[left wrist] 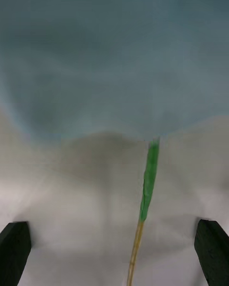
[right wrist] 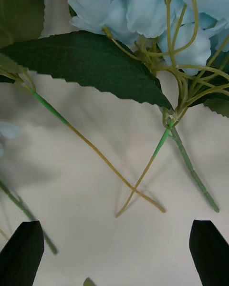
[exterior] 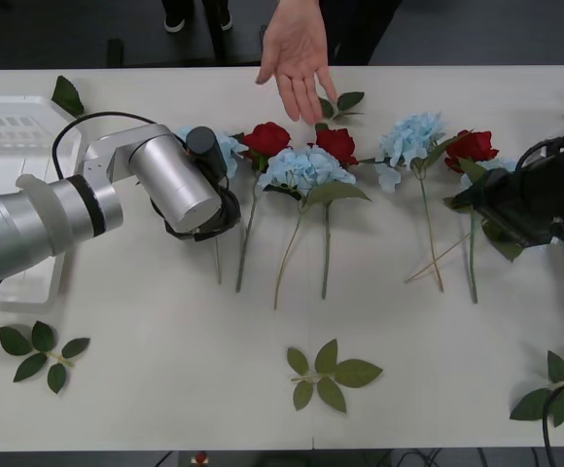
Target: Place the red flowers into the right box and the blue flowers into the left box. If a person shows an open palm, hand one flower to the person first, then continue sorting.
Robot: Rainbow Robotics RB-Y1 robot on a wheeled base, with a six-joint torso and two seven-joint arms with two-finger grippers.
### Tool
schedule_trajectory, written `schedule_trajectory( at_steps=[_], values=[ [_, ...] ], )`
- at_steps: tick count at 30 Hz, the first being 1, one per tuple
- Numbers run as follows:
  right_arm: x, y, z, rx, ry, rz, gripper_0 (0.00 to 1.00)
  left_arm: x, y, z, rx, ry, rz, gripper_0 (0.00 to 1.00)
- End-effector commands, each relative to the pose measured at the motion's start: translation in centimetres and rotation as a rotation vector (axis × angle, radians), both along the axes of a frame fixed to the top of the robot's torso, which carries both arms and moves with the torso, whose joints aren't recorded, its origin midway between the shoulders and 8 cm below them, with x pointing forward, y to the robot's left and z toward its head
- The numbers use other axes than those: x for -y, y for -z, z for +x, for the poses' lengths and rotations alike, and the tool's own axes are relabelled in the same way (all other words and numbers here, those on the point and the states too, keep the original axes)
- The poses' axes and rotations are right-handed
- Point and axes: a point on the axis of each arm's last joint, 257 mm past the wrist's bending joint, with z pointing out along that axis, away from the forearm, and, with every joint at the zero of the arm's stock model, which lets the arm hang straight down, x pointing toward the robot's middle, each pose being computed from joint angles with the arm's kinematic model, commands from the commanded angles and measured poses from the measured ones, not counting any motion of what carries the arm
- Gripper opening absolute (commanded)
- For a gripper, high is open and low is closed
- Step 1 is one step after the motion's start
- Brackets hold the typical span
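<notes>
Up front, your left claw (exterior: 207, 209) hovers over the leftmost blue flower (exterior: 226, 146) on the desk (exterior: 185, 370), to the left of a person's open palm (exterior: 297, 53). Right wrist: fingers (right wrist: 21, 252) spread wide below a blue bloom (right wrist: 143, 5). Left wrist: fingers (left wrist: 14, 252) wide, stem (left wrist: 149, 186) between.

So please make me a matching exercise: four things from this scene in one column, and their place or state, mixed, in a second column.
Things:
1. left claw
2. right claw
3. person's hand
4. left box

Places or states:
A. palm open at the table's far edge
B. open over the stem of the leftmost blue flower
C. white tray at the table's left edge
D. open over crossed stems near the rightmost red flower

Pairs: 1-B, 2-D, 3-A, 4-C
</notes>
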Motion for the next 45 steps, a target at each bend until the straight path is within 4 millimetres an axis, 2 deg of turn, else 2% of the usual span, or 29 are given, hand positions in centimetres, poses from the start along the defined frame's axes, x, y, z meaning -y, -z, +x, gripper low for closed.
schedule_trajectory(
  at_steps=[1, 2, 3, 4, 5, 9, 16, 29, 34, 41, 44, 45],
  values=[
    [0.2, 0.8, -0.3, 0.032, 0.079, -0.036, 0.88, 0.4, 0.6, 0.5, 0.032, 0.057, 0.038, 0.75],
    [0.2, 1.1, -0.3, 0.033, 0.082, -0.044, 0.89, 0.3, 0.6, 0.5, 0.033, 0.058, 0.038, 0.61],
    [0.2, 1.4, -0.2, 0.039, 0.094, -0.052, 0.88, 0.3, 0.6, 0.4, 0.031, 0.059, 0.037, 0.25],
    [0.0, 1.7, -0.1, 0.046, 0.105, -0.055, 0.89, 0.4, 0.7, 0.4, 0.028, 0.057, 0.034, 0.04],
    [0.0, 1.8, 0.0, 0.05, 0.11, -0.059, 0.88, 0.4, 0.7, 0.4, 0.028, 0.058, 0.035, 0.01],
    [-0.6, 2.4, 1.0, 0.087, 0.144, -0.083, 0.88, 0.5, 0.6, 0.4, 0.029, 0.063, 0.035, 0.0],
    [-0.1, 3.1, 3.2, 0.134, 0.19, -0.107, 0.89, 0.6, 0.5, 0.6, 0.037, 0.077, 0.035, 0.0],
    [4.4, 3.1, 6.4, 0.207, 0.248, -0.234, 0.89, 0.5, 0.4, 0.7, 0.041, 0.084, 0.043, 0.01],
    [6.7, 4.1, 6.8, 0.213, 0.262, -0.284, 0.88, 0.2, 0.4, 0.8, 0.046, 0.085, 0.052, 0.06],
    [7.8, 6.1, 7.2, 0.204, 0.264, -0.282, 0.88, 0.2, 0.4, 0.8, 0.047, 0.084, 0.053, 0.1],
    [8.2, 6.5, 7.7, 0.211, 0.266, -0.281, 0.57, 0.3, 0.4, 0.8, 0.047, 0.086, 0.053, 0.1],
    [8.2, 6.6, 7.8, 0.213, 0.266, -0.28, 0.37, 0.2, 0.4, 0.8, 0.048, 0.086, 0.055, 0.09]
  ],
)
